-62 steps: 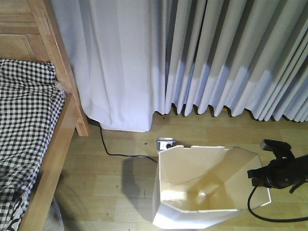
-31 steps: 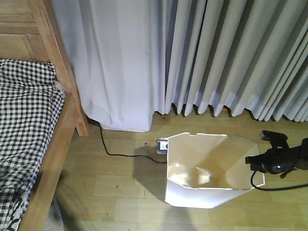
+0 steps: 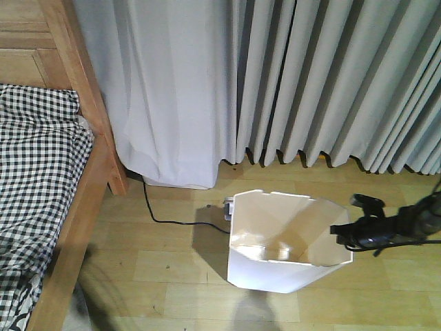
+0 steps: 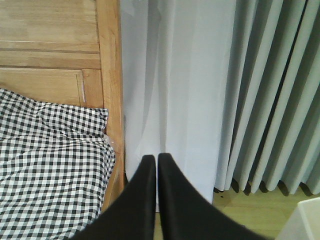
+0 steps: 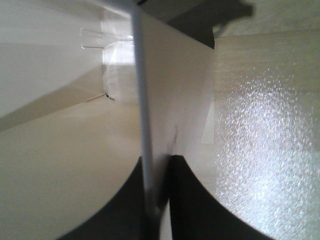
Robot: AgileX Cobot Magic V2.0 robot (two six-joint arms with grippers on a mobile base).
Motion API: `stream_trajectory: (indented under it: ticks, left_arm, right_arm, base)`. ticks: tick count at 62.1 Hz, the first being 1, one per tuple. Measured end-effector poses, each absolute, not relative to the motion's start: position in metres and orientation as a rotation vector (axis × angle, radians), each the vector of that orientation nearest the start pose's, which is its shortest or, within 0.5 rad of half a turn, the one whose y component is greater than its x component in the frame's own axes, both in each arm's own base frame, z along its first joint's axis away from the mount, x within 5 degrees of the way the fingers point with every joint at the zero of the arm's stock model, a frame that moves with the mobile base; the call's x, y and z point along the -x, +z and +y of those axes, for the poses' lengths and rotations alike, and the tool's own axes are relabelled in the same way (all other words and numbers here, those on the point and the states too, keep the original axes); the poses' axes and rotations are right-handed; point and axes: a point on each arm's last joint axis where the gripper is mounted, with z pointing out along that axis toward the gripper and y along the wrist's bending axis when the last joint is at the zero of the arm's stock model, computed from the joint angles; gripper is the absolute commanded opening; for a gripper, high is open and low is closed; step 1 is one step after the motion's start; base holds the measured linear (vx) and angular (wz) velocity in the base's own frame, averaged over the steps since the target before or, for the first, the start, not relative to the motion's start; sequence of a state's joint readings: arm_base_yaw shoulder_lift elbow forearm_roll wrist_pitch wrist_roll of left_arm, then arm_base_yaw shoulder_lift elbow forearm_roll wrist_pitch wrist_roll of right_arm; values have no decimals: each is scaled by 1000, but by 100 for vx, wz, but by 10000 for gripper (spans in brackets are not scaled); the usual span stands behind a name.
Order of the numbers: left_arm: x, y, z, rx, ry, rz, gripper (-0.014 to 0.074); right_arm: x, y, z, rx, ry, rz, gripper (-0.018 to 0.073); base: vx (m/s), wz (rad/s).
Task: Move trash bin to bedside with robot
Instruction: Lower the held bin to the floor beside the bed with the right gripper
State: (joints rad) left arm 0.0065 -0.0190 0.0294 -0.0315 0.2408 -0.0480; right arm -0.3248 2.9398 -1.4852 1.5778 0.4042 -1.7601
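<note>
The white trash bin [image 3: 269, 272] hangs just above the wooden floor in front of the curtains, to the right of the bed. My right gripper [image 3: 342, 231], a thin black arm reaching in from the right, is shut on the bin's right rim. In the right wrist view the rim [image 5: 142, 100] runs straight between the closed fingers of the right gripper [image 5: 157, 162]. The bed has a light-brown frame [image 3: 83, 207] and checked bedding [image 3: 34, 158] at the left. My left gripper [image 4: 156, 159] is shut on nothing, pointing at the curtain to the right of the bed's corner post [image 4: 109, 75]. A corner of the bin [image 4: 310, 222] shows at its lower right.
Grey pleated curtains [image 3: 289, 83] hang along the back wall down to the floor. A black cable [image 3: 158, 217] runs across the floor from the bed post to a small socket block [image 3: 228, 205] just behind the bin's left corner.
The right gripper has moved left with the bin's rim in it. The bin has gone from tilted towards the camera to more upright and is slightly farther back and left.
</note>
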Motion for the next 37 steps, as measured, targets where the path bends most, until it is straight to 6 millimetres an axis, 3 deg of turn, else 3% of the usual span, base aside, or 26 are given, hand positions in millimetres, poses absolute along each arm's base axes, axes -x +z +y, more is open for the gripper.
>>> stream_trajectory:
  ticks: [15, 25, 37]
  left_arm:
    - [-55, 182, 0, 68, -60, 1734, -6]
    - [-55, 182, 0, 68, -60, 1734, -6]
    - [-55, 182, 0, 68, -60, 1734, -6]
  right_arm:
    - [-383, -210, -59, -52, 445, 2811, -6]
    - [-389, -226, -59, -116, 456, 2799, -3]
    - [-398, -228, -58, -148, 451, 2773, 0]
  base:
    - [0, 0]
    - [0, 0]
    - [0, 0]
